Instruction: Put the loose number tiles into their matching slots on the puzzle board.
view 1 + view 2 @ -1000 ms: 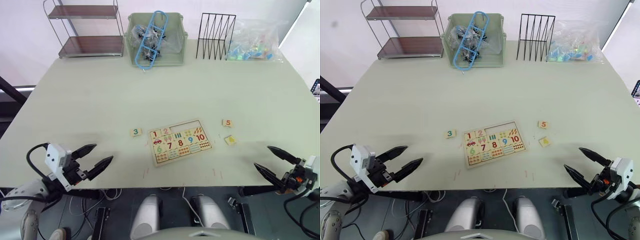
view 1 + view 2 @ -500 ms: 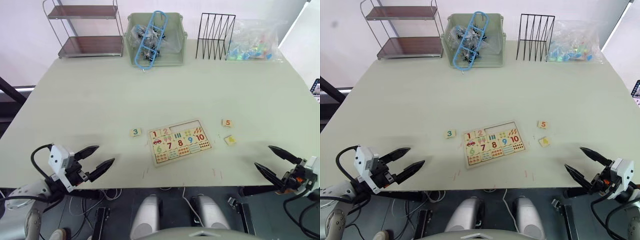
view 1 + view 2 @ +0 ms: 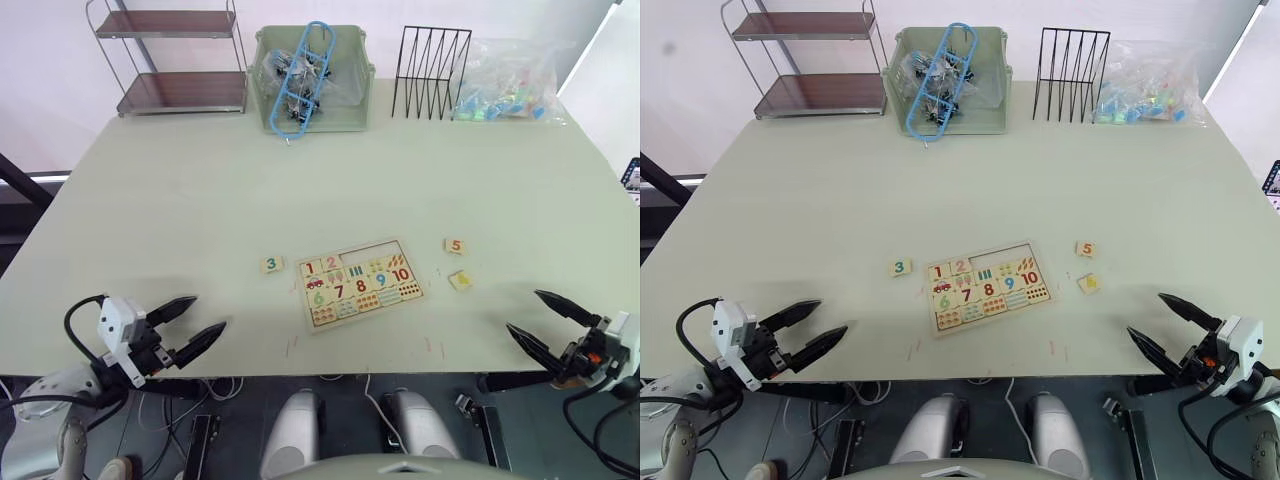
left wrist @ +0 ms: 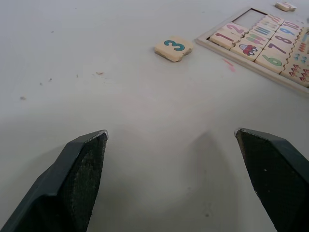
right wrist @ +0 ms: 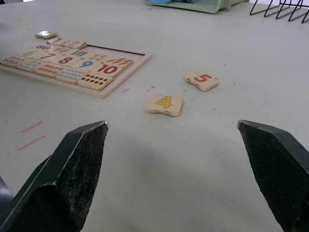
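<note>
The left pincer (image 3: 192,322) hangs at the near edge of the table (image 3: 200,190), its two fingers spread wide apart and holding nothing. Ahead of it and toward the right pincer lies the tile with the green 3 (image 3: 271,264), flat on the table, with bare tabletop in between. Just beyond that tile sits the puzzle board (image 3: 360,283), turned slightly askew. The red 1 (image 4: 225,36) and the 2 (image 4: 237,28) are already seated in its top row, and the rest of that row is an open slot (image 3: 368,251).

The right pincer (image 3: 541,322) hangs at the near edge on the other side, fingers likewise wide apart and empty. Straight ahead of it lies the tile with the yellow 4 (image 5: 164,104), and a little farther on the tile with the orange 5 (image 5: 202,80); the two are near each other but not touching. The board lies beyond them toward the left pincer. Two short pink marks (image 5: 32,135) show on the table between this pincer and the board.

Nothing stands between either pincer and the tiles. Far across the table, well apart from both pincers, stand a two-tier wire shelf (image 3: 170,57), a green bin (image 3: 312,78) with a blue clip-like object (image 3: 300,75) sticking out, a black wire rack (image 3: 431,72) and a clear bag of coloured pieces (image 3: 505,85).
</note>
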